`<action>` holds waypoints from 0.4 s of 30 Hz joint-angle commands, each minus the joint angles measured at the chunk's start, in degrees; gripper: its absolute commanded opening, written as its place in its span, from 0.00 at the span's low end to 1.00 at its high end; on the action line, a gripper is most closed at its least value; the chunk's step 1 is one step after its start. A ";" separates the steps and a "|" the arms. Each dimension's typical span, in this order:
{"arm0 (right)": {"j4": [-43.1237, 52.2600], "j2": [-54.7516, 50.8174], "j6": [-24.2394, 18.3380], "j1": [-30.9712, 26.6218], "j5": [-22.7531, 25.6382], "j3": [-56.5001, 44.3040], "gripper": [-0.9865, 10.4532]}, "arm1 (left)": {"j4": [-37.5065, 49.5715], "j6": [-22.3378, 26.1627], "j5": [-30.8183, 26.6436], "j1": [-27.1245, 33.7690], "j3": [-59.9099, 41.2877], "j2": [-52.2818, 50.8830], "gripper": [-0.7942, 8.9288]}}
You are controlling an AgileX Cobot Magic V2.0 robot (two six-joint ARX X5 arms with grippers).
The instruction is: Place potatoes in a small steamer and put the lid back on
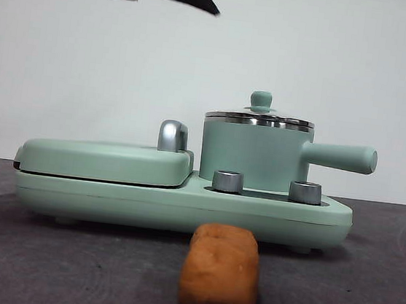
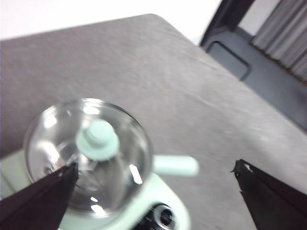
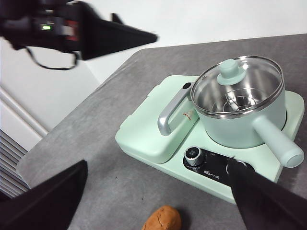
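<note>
Lid (image 1: pixel 260 117): sitting on the pot (image 1: pixel 255 155), so it is blocking entry.
Potato (image 1: pixel 220 271): lying on the table (image 1: pixel 363 288) in front of the cooker.
Left claw (image 2: pixel 153 191): hovering spread wide above the lid, likely lining up on the knob.
Right claw (image 3: pixel 158 201): waiting wide open, holding nothing.

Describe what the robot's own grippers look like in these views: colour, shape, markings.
The left gripper and right gripper each show two matte black, wedge-shaped jaws tapering to points. In the right wrist view, the left arm's black body carries a small green light and a thin black cable.

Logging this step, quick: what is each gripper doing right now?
Left gripper: open, holding nothing, above the round glass lid on the mint-green steamer pot.
Right gripper: open, holding nothing, raised above the table.
</note>
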 commanded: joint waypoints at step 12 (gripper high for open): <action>0.44 0.24 -0.26 0.04 0.02 1.09 0.49 | 15.02 3.04 -10.95 -3.43 2.19 13.57 0.62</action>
